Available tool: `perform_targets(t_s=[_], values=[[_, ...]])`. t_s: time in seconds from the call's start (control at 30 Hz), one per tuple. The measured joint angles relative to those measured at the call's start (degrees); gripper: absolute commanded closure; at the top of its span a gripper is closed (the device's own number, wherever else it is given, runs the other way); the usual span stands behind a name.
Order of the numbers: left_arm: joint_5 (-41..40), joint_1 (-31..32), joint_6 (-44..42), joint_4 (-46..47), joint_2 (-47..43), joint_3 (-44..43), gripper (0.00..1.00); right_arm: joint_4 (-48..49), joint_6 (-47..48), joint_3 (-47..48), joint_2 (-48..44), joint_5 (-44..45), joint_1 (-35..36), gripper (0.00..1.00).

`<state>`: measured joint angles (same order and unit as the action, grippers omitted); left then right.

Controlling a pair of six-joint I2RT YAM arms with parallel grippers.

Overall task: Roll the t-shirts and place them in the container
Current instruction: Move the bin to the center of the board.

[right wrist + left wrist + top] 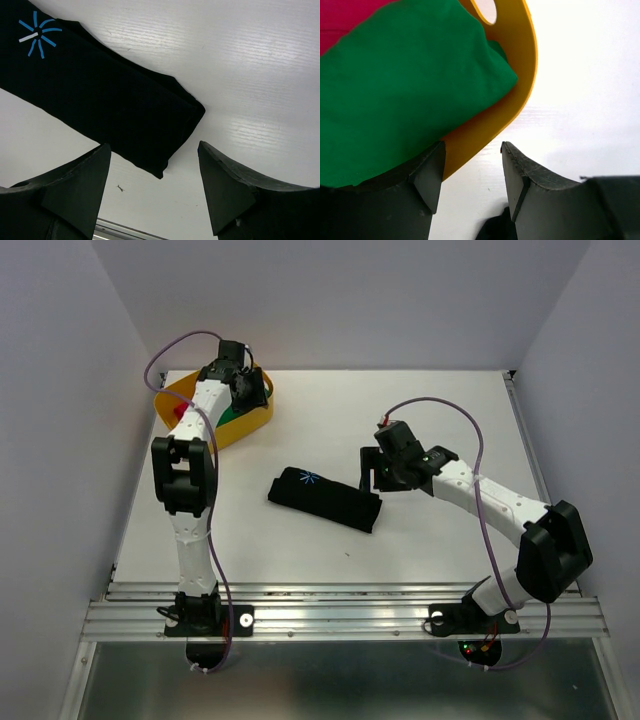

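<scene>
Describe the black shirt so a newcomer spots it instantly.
On the white table, look at its centre. The black t-shirt lies there folded into a long bundle. Unlike the green cloth and pink cloth in the yellow tub, it carries a small blue starburst.

Top external: high at near edge, looks down over whole table point(450, 420). Left wrist: close over yellow tub point(525, 65) (top view shows it far-left). Right wrist: close over black t-shirt point(115, 110), shared likewise.
</scene>
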<state>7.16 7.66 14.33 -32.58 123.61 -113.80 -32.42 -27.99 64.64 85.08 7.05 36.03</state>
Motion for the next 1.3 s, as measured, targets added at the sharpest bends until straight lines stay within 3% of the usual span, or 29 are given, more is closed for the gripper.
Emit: perform_targets(t_s=[0.3, 0.53, 0.63, 0.8, 0.9, 1.13, 1.27, 1.3], values=[[6.69, 0.28, -2.38, 0.74, -0.39, 5.4, 0.43, 0.04, -0.13, 0.0, 0.0, -0.02, 0.0, 0.24], [7.26, 0.74, -3.39, -0.24, -1.22, 5.53, 0.41, 0.07, -0.22, 0.0, 0.0, -0.02, 0.0, 0.24], [6.01, 1.11, -3.96, -1.22, -1.22, 5.14, 0.48, 0.07, -0.33, 0.0, 0.0, 0.0, 0.0, 0.24], [3.96, 2.08, -6.29, -2.32, -1.2, 3.98, 0.9, 0.07, -0.33, 0.0, 0.0, 0.0, 0.0, 0.24], [2.12, 3.15, -8.13, -0.68, -1.2, 3.48, 0.98, 0.07, -0.33, 0.0, 0.0, -0.02, 0.0, 0.24], [-0.42, 4.96, -6.95, -3.91, -1.22, 3.19, 0.99, 0.07, -0.35, 0.0, 0.0, -0.02, 0.0, 0.24], [-1.22, 5.57, -6.8, -4.17, -1.22, 3.19, 0.92, 0.07, -0.35, 0.0, 0.0, -0.02, 0.0, 0.24], [-1.38, 5.64, -6.8, -4.2, -1.22, 3.19, 0.87, 0.07, -0.35, 0.0, 0.0, -0.02, 0.0, 0.24]])
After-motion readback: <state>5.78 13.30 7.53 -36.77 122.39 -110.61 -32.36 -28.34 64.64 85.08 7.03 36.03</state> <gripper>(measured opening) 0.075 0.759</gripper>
